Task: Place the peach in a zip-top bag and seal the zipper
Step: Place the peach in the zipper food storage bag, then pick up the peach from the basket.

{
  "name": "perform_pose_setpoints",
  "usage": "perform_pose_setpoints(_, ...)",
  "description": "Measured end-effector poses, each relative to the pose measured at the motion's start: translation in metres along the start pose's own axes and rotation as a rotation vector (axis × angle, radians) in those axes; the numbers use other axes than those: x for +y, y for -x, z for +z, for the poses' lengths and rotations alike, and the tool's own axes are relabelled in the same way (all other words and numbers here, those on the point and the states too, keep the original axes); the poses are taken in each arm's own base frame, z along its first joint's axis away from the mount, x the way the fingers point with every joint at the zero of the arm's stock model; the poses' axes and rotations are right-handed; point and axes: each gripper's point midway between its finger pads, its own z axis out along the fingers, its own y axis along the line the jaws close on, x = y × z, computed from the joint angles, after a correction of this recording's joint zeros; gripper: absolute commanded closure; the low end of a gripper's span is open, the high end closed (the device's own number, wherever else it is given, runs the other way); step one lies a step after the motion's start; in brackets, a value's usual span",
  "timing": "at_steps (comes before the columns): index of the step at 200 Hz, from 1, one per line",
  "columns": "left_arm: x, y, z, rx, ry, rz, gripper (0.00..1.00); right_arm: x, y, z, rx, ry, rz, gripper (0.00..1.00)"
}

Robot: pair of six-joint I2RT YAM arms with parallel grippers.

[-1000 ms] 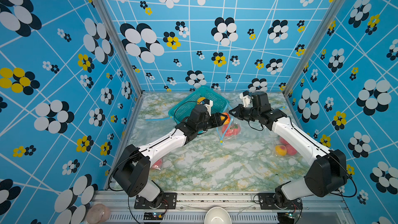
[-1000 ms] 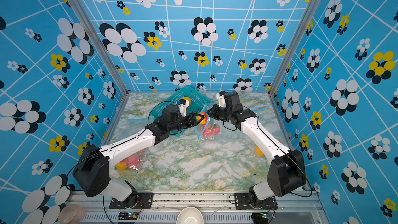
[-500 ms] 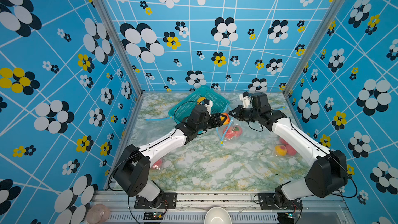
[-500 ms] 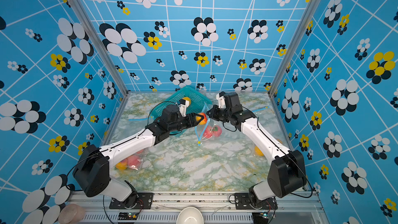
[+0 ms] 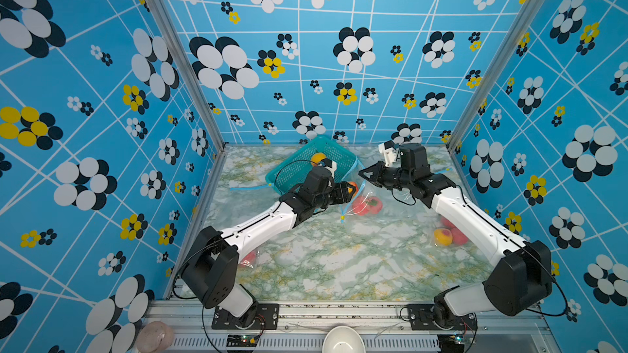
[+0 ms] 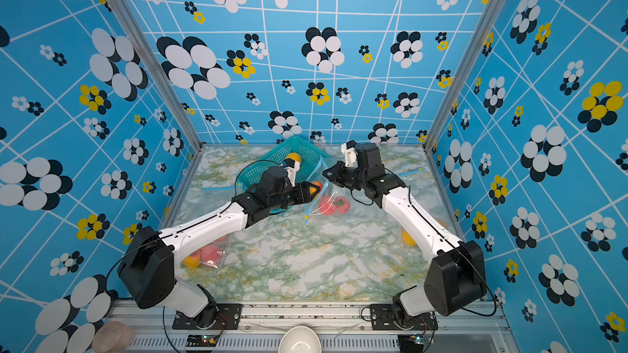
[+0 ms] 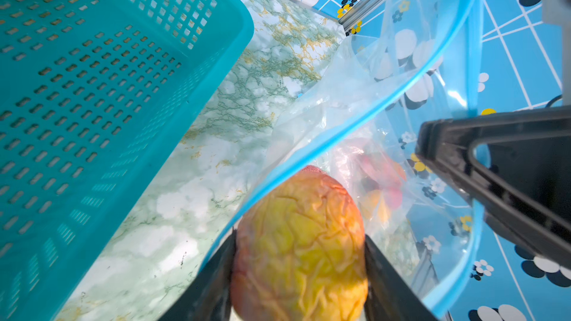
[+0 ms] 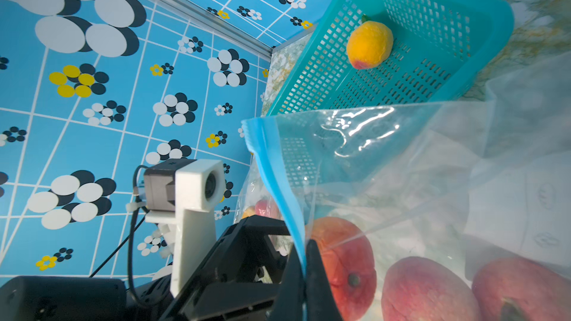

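My left gripper (image 5: 351,189) (image 6: 314,190) (image 7: 299,251) is shut on a yellow-orange peach (image 5: 353,185) (image 7: 302,211), holding it at the open mouth of the clear zip-top bag (image 5: 365,200) (image 6: 328,198). The bag's blue zipper rim (image 7: 355,125) curves around the peach. My right gripper (image 5: 363,174) (image 6: 325,174) (image 8: 304,260) is shut on the blue zipper strip (image 8: 272,174) and holds that edge up off the table. Two red peaches (image 5: 368,205) (image 8: 426,288) lie inside the bag.
A teal basket (image 5: 326,161) (image 8: 432,66) with one yellow peach (image 5: 318,157) (image 8: 369,44) stands behind the left gripper. Filled bags lie at the front left (image 6: 204,254) and by the right arm (image 5: 448,236). A flat bag's blue strip (image 5: 248,187) lies left of the basket.
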Motion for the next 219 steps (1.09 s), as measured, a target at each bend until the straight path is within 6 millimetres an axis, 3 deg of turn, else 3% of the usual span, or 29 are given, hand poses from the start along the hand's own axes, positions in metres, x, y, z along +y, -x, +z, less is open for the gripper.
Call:
perform_pose_setpoints(93, -0.029, 0.018, 0.0, -0.012, -0.012, 0.103, 0.15, 0.01, 0.016, -0.002, -0.056, 0.053, 0.065, 1.0)
perform_pose_setpoints(166, -0.037, 0.032, -0.007, -0.007, -0.041, 0.095, 0.15, -0.001, 0.023, -0.004, -0.084, 0.031, 0.088, 1.0)
perform_pose_setpoints(219, -0.019, 0.074, -0.02, -0.058, -0.102, 0.001, 0.18, -0.021, 0.016, -0.001, -0.074, -0.009, 0.106, 1.0)
